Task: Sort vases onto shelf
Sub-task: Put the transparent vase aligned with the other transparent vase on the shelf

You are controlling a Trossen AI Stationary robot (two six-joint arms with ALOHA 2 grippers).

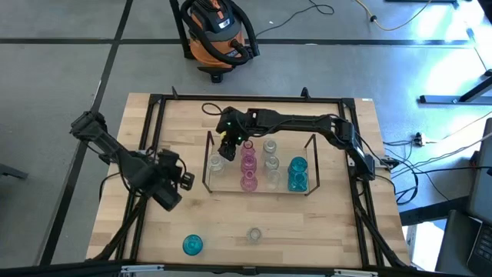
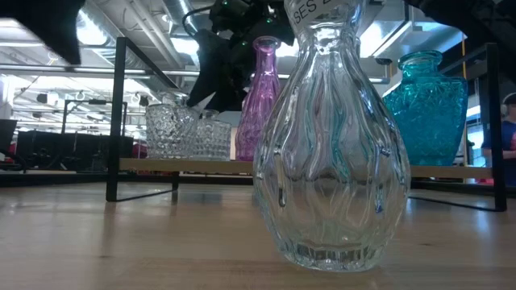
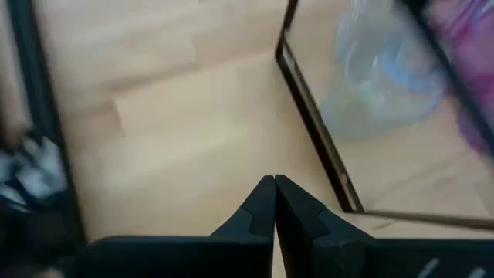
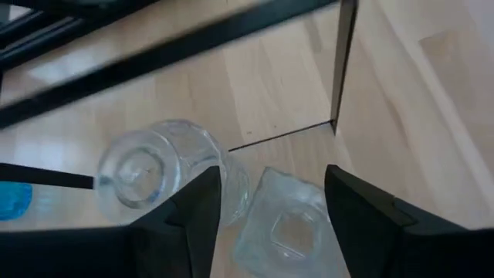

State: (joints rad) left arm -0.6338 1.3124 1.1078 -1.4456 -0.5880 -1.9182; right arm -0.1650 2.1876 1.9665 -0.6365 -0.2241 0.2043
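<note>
The wire shelf (image 1: pixel 206 158) stands mid-table and carries pink vases (image 1: pixel 247 165), clear vases (image 1: pixel 271 163) and teal vases (image 1: pixel 297 173), all upright on their bases. My right gripper (image 1: pixel 225 144) hangs over the shelf's left end. In the right wrist view it is open (image 4: pixel 272 181), with a clear cut-glass vase (image 4: pixel 282 228) between its fingers and a second clear vase (image 4: pixel 147 166) beside it. My left gripper (image 1: pixel 183 181) is shut (image 3: pixel 274 185) and hovers just left of the shelf. A teal vase (image 1: pixel 192 245) and a clear vase (image 1: pixel 254 235) stand on the table near its near edge. My right gripper comes from above, pointing down, with its open fingers (image 4: pixel 197 208) on either side of the clear cut-glass vase's top (image 4: pixel 266 197). The vase stands upright on the shelf base. I cannot tell whether the fingers touch it.
A black frame (image 1: pixel 154 104) edges the table. In the low view the clear vase near the table's near edge (image 2: pixel 330 145) fills the foreground and hides part of the shelf (image 2: pixel 119 97). Bare wood lies left of the shelf and along the near side. An orange vacuum (image 1: pixel 215 35) stands beyond the table.
</note>
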